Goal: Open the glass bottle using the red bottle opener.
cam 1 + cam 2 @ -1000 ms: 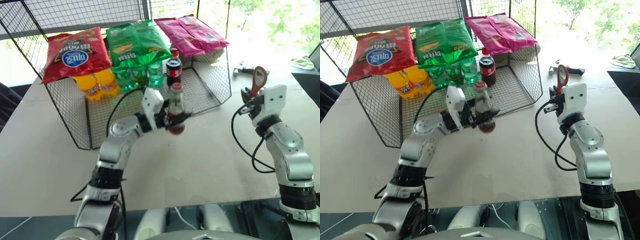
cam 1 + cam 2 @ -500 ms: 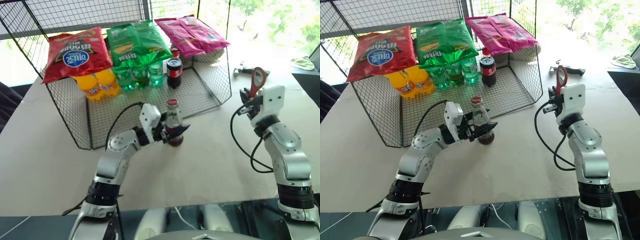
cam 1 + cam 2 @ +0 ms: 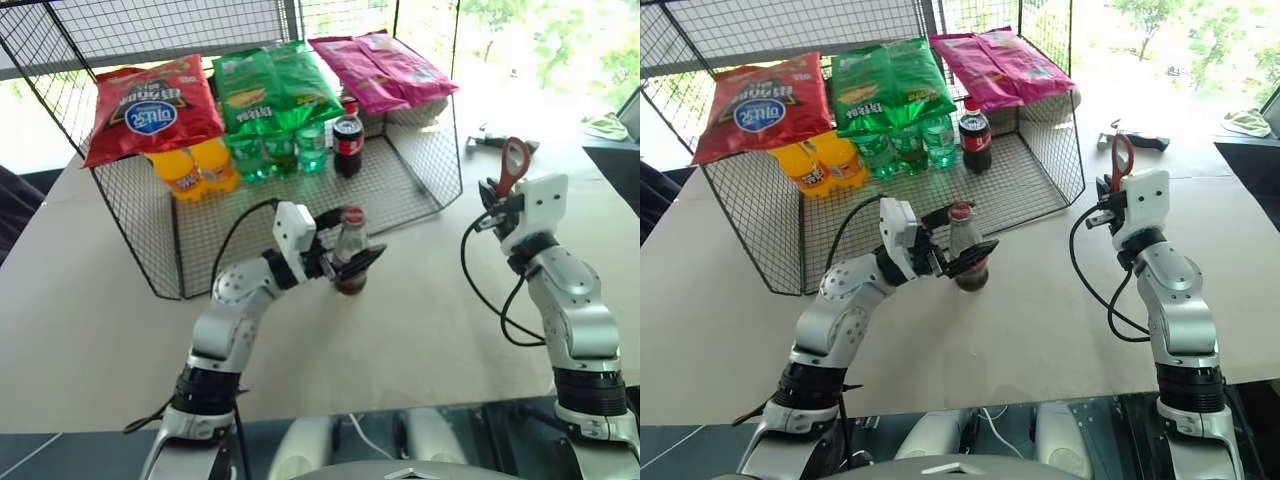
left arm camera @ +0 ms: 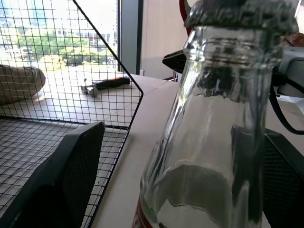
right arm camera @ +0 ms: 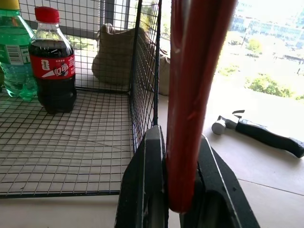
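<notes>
Just in front of the wire basket, the glass bottle stands between the left gripper's spread jaws; re-clamp it before the right gripper, pinching the red bottle opener, hooks the cap.

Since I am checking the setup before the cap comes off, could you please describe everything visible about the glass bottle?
The glass bottle is slim clear glass with a narrow neck, a red label, dark drink low inside and its red crown cap on. It stands upright on the table just outside the wire basket, between the open fingers of the left end effector.
</notes>
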`<state>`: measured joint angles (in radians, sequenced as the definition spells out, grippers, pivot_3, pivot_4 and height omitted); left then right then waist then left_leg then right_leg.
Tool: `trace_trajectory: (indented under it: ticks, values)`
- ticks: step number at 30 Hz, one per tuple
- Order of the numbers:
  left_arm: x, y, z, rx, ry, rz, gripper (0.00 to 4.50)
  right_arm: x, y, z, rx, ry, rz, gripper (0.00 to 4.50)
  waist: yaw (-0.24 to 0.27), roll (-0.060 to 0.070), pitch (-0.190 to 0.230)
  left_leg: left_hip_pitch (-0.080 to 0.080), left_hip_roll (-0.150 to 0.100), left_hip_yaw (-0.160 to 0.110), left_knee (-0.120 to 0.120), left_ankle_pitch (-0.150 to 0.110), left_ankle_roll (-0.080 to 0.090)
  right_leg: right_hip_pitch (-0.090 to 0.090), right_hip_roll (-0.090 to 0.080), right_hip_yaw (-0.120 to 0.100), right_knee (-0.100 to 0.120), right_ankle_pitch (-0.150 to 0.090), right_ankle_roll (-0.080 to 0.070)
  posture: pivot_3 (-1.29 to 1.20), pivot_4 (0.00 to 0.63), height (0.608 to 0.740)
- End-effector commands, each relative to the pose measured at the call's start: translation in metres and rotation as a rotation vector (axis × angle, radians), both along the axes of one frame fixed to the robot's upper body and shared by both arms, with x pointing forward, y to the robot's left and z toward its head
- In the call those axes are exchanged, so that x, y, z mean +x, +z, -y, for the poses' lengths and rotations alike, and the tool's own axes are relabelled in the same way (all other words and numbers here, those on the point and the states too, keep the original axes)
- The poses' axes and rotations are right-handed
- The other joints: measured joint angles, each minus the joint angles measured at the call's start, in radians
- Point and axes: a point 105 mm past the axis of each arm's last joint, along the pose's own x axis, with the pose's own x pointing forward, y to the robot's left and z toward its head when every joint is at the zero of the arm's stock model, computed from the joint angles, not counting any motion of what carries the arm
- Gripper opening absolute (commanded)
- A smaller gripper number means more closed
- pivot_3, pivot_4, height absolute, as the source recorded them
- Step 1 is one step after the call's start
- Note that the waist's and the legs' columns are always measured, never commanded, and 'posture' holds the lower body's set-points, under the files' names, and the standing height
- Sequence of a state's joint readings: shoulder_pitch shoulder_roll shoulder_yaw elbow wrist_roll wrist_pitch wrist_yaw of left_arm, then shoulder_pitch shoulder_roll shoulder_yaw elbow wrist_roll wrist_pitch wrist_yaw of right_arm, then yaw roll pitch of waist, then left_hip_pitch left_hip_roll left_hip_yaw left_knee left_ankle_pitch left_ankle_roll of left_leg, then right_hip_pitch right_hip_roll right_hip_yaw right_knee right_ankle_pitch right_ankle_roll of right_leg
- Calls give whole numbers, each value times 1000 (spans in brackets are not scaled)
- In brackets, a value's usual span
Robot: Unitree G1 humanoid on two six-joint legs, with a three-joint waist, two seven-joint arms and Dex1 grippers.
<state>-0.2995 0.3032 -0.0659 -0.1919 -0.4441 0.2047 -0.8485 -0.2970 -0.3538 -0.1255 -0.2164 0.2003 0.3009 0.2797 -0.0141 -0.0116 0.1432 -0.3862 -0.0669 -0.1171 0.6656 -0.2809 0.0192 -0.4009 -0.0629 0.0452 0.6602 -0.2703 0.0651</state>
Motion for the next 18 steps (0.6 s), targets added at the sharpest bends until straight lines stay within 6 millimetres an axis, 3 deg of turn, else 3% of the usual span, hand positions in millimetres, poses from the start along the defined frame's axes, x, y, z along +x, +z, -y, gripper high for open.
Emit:
trace_trajectory:
  ticks: [1, 12, 15, 18]
  values:
    - [-13, 17, 0, -34, -34, 71, 4413, -1, 16, -1, -6, 12, 65, 0, 0, 0, 0, 0, 0, 0, 0, 0, 0, 0, 0, 0, 0, 0, 0, 0, 150, 740]
    - [-11, 12, -5, -23, -7, 102, 4413, 1, 16, -3, -10, 27, 66, 0, 1, 0, 0, 3, 0, 0, 0, 0, 0, 4, 1, 0, -1, 0, 0, 0, 150, 740]
    - [-9, 5, -6, 3, 1, 91, 3654, 1, 17, -5, -14, 34, 68, 0, 1, 0, 0, 3, 0, 0, 0, 0, 0, 4, 1, 0, -1, 0, 0, 0, 150, 740]
    - [-8, -4, -7, 42, 11, 81, 2264, 0, 18, -8, -18, 44, 73, 0, 1, 0, 0, 3, 0, 0, 0, 0, 0, 4, 1, 0, -1, 0, 0, 0, 150, 740]
